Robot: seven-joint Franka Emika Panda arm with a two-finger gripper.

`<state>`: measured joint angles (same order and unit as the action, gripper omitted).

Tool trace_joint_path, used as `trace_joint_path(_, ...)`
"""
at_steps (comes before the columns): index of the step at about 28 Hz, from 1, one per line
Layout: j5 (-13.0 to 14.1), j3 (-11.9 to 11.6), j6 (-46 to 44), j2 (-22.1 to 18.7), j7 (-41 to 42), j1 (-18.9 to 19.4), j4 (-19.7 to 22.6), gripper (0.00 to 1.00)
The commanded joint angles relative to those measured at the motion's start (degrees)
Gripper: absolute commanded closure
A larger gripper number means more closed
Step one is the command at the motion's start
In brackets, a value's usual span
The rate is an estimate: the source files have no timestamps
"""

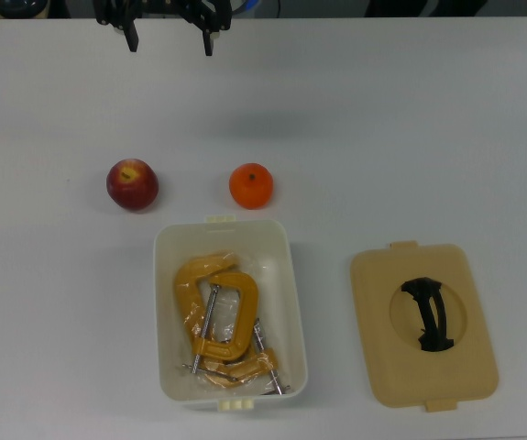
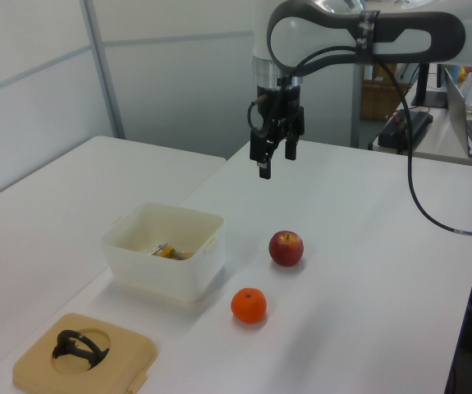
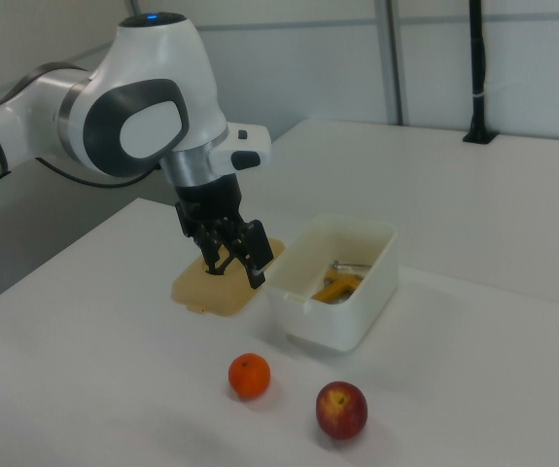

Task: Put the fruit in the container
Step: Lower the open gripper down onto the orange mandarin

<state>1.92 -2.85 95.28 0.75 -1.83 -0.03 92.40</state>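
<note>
While the gripper (image 1: 170,41) hangs at the top edge of the top view with its 2 fingers spread apart and nothing between them, the red apple (image 1: 132,184) and the orange (image 1: 251,185) rest on the white table (image 1: 428,128) at mid-frame, well apart from each other. Just below them stands the white container (image 1: 286,275), holding yellow-orange clamps (image 1: 215,316). The tan lid (image 1: 423,324) lies flat at lower right, beside the container.
</note>
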Motion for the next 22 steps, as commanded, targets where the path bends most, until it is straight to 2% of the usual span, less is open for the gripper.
trace_joint_path(1, 2.12, 0.47, -0.45, 2.57, 1.74, -0.32, -0.56, 0.00)
trace_joint_path(6, 1.95, 1.18, -0.44, 4.17, 5.51, 0.90, -0.21, 0.00)
trace_joint_path(12, 1.25, 1.36, -0.36, 8.47, 12.19, 4.15, 0.76, 0.00)
trace_joint_path(16, 0.81, 1.35, 0.96, 11.29, 12.37, 6.00, 1.28, 0.00)
trace_joint_path(22, 0.10, 1.27, 13.15, 13.14, 11.76, 9.25, 8.57, 0.00)
